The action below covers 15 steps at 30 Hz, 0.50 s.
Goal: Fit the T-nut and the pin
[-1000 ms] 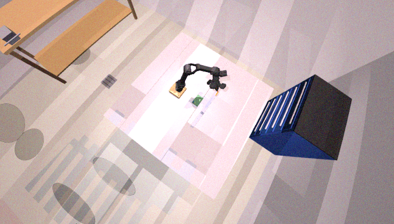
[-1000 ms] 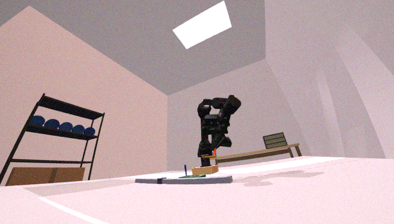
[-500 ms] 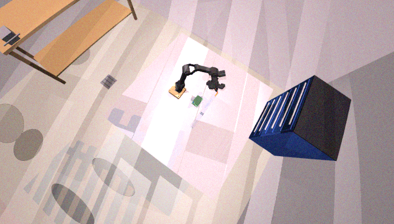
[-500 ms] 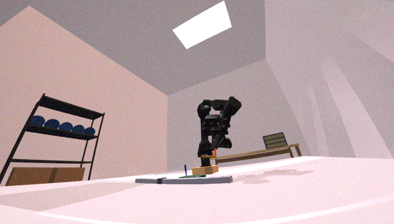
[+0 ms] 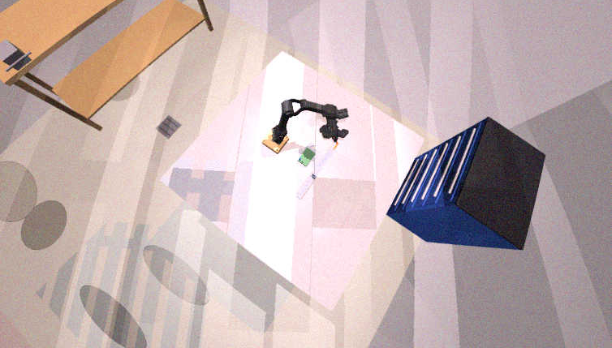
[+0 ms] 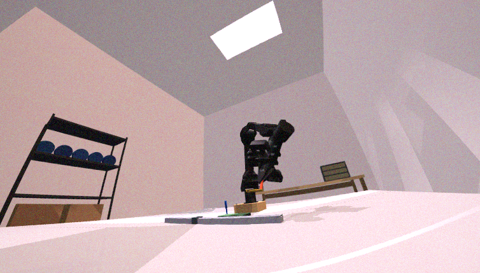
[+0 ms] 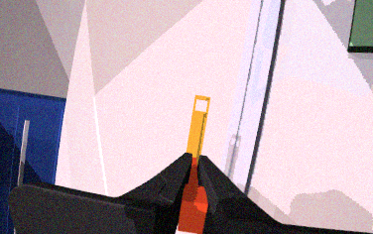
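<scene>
Brass T-nut (image 5: 336, 146) (image 6: 253, 190) (image 7: 195, 131) is hanging above the counter (image 5: 342, 208) (image 6: 336, 227) (image 7: 144, 104), with its orange handle (image 6: 261, 184) (image 7: 192, 215) rising into the tool (image 5: 335, 139) (image 6: 261, 181) (image 7: 195, 158). The tool is gripping that handle, its fingers closing on it from both sides. In the exterior view the nut is lying nearly level in the air, and the handle is leaning slightly as it is running upward. The wrist view is showing the nut's long yellow body reaching out past the fingertips, with a square opening near its far end

The aluminum rail (image 5: 307, 187) (image 6: 240, 219) (image 7: 263, 64) is resting on the counter, below the nut. In the top view the nut is appearing near one end of the rail, and it is hanging outside the slot. The dark bracket (image 5: 313, 176) (image 6: 194, 220) is sitting across the rail, well apart from the nut; its hole is showing too small to make out. Near the rail, the green tray (image 5: 305, 160) (image 6: 240, 214) (image 7: 362, 30) is lying flat, and the blue pin (image 6: 226, 207) is standing upright by it in the exterior view. The black arm (image 5: 311, 105) (image 6: 281, 132) is bending over from its wooden base (image 5: 269, 144) (image 6: 244, 207)
</scene>
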Available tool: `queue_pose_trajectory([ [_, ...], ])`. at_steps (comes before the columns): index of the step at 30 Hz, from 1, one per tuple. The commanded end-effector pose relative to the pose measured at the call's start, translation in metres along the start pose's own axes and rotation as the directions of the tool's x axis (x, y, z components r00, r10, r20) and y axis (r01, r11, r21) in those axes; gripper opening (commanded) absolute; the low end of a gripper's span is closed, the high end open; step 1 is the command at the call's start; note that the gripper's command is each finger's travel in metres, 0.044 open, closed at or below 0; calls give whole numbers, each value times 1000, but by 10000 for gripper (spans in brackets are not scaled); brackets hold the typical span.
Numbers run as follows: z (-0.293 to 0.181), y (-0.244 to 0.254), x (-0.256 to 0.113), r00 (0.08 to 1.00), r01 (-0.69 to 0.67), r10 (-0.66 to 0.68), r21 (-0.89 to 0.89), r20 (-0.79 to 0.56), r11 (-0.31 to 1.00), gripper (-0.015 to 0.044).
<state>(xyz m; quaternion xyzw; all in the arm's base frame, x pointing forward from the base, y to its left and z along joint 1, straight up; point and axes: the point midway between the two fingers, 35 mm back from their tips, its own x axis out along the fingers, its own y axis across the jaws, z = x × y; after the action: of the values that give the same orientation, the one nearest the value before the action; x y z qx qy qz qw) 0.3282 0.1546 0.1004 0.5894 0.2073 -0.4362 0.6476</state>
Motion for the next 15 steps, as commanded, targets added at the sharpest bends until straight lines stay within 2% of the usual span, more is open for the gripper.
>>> queue_pose_trajectory([
  [1, 1, 0, -2, 1000, -18, 18, 11, -3, 1000, -150],
  [15, 3, -4, -4, 998, -60, 60, 30, -7, 998, -150],
])
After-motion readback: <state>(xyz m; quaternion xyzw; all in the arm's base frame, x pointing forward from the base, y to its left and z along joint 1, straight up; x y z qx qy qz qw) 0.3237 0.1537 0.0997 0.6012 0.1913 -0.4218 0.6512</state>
